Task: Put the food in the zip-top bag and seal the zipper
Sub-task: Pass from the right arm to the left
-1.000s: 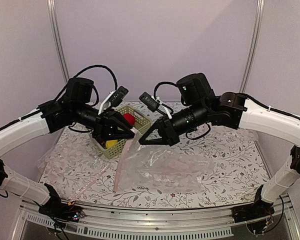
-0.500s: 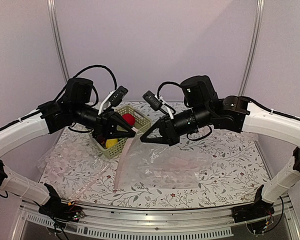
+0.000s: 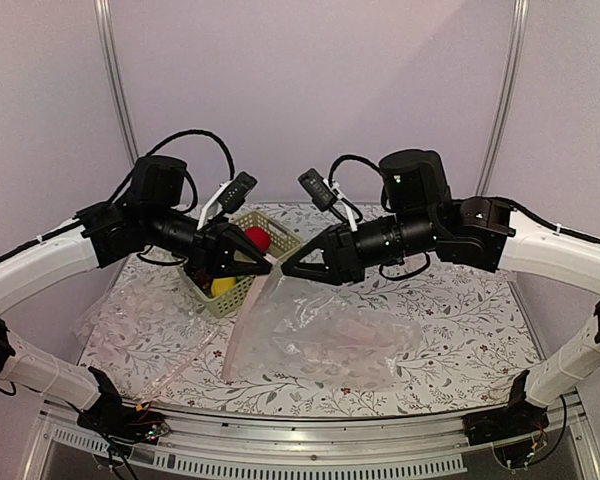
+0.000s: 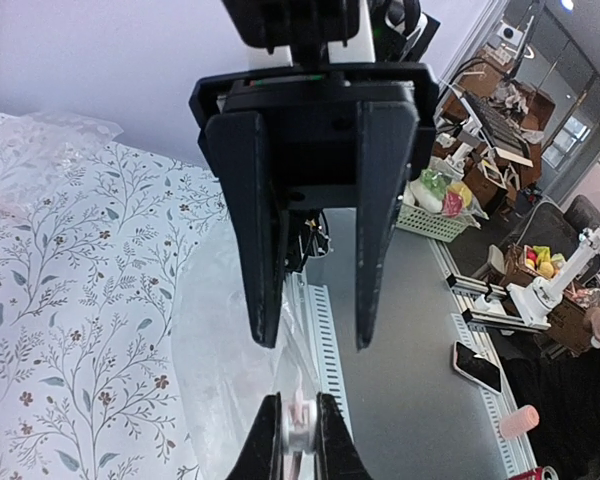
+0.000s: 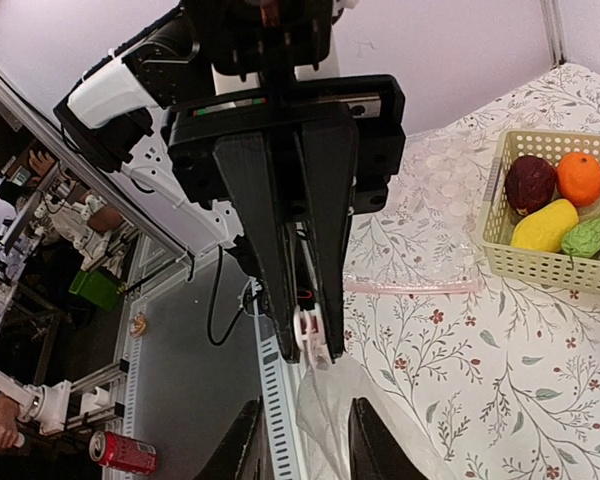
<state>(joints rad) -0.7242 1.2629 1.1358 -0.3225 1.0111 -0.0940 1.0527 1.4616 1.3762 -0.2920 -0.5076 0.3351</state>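
Floral cloth [image 3: 460,300] – bag [image 3: 330,345] lies lengthwise L–R, left pincer [image 3: 269,268] clamping zipper [image 3: 242,330], right pincer [image 3: 284,274] apart.

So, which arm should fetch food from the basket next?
Right: the right gripper is open and free, while the left gripper is shut on the bag at its mouth, holding it up.

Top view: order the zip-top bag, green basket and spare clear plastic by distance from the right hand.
1. Zip-top bag: raised corner right beside the right hand.
2. Basket: leftward, farther back.
3. Spare plastic: flat at the table's far left.
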